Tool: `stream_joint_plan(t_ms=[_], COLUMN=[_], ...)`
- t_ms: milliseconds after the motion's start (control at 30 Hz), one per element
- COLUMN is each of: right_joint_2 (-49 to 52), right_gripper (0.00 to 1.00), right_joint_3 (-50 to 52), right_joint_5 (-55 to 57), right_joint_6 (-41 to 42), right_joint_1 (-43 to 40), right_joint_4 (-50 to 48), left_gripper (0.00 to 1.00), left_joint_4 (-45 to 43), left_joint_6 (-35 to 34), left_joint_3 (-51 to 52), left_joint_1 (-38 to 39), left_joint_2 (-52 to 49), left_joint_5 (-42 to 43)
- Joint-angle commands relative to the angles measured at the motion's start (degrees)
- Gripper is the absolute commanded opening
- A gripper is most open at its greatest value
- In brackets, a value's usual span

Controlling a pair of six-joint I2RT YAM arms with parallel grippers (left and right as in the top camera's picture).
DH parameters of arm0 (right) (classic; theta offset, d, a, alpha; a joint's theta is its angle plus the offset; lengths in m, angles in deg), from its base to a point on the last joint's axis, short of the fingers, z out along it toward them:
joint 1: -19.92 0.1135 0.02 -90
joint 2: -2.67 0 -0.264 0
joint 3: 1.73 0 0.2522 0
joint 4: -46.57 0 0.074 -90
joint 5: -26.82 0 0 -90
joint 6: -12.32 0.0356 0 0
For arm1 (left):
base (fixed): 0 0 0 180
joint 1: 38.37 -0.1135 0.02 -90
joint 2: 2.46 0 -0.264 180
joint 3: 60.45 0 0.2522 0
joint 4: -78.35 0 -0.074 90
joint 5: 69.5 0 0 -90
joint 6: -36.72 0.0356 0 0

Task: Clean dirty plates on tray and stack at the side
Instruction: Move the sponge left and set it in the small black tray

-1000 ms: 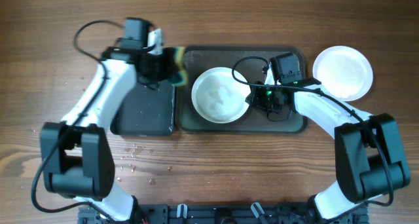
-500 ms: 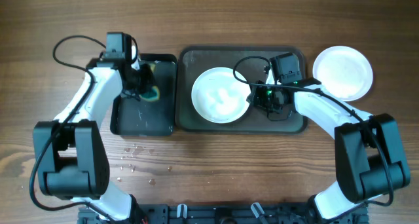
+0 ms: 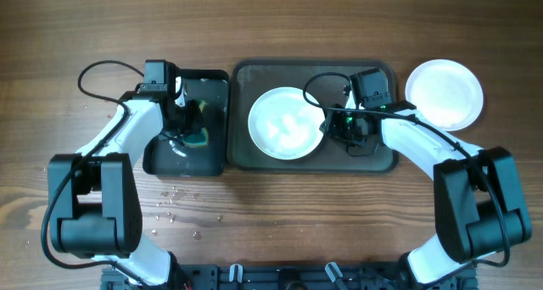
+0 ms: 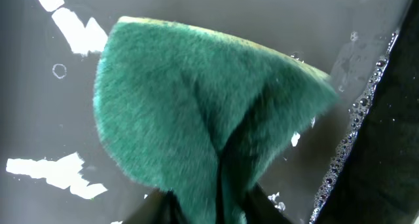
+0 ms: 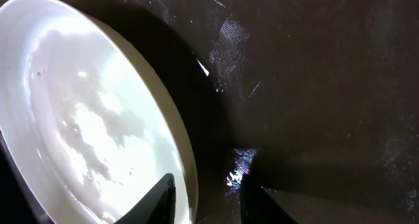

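A robotics lab staged to mimic kitchen dishwashing: a white-and-black left arm (image 3: 127,133) and its twin right arm (image 3: 416,142) rise from a black mounting frame (image 3: 280,278) at the near edge of a wood-grain bench (image 3: 280,214), with loose black cables (image 3: 102,66) looping off their wrists. The kitchen part is a white plate (image 3: 286,123) in a dark-grey tray (image 3: 254,158), a second plate (image 3: 444,93) beside it, a green sponge (image 4: 196,119) in a wet black tray (image 3: 182,161), and water drops (image 3: 170,193) on the wood
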Motion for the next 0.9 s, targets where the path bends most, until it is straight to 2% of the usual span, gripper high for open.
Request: stream_joint_plan(t_ms=[0, 167, 233, 267, 367, 400, 500, 667, 700, 767, 867], right_joint_2=[0.85, 0.85, 0.85, 0.85, 0.85, 0.85, 0.85, 0.85, 0.85, 0.85, 0.85], right_gripper=[0.33, 0.32, 0.31, 0.26, 0.23, 0.23, 0.24, 0.24, 0.21, 0.06, 0.04], right_joint_3=[0.17, 0.17, 0.17, 0.17, 0.17, 0.17, 0.17, 0.17, 0.17, 0.17, 0.17], right_joint_5=[1.11, 1.25, 1.25, 1.25, 1.27, 1.49, 2.80, 5.33, 6.32, 7.02, 7.04], right_joint_6=[0.61, 0.61, 0.61, 0.61, 0.61, 0.61, 1.05, 3.96, 5.03, 5.49, 6.19], right_joint_1=[0.26, 0.26, 0.26, 0.26, 0.42, 0.79, 2.10, 5.03, 5.44, 5.86, 5.88], right_joint_4=[-0.09, -0.11, -0.13, -0.15, -0.28, -0.33, -0.46, -2.27, -2.27, -2.75, -3.43], left_gripper=[0.46, 0.73, 0.81, 0.85, 0.88, 0.95, 1.00, 1.00, 1.00, 1.00, 1.00], left_joint_4=[-0.74, -0.70, -0.74, -0.81, -1.22, -1.68, -4.59, -9.57, -9.97, -9.97, -9.01], left_joint_6=[0.74, 0.70, 0.48, 0.28, 0.26, -0.15, -2.78, -4.04, -4.04, -4.02, -4.02], left_joint_3=[0.02, -0.68, -1.68, -2.47, -4.63, -4.96, -5.14, -5.14, -5.14, -5.14, -5.14], left_joint_1=[0.15, 0.15, 0.13, 0.09, 0.09, 0.09, 0.09, 0.09, 0.09, 0.09, 0.09], left_joint_2=[0.00, 3.52, 6.21, 8.13, 14.51, 16.44, 22.36, 32.46, 33.92, 36.39, 38.51], left_joint_5=[-0.42, -0.46, -0.48, -0.48, -0.48, -0.50, -0.70, -0.70, -0.70, -0.68, -0.68])
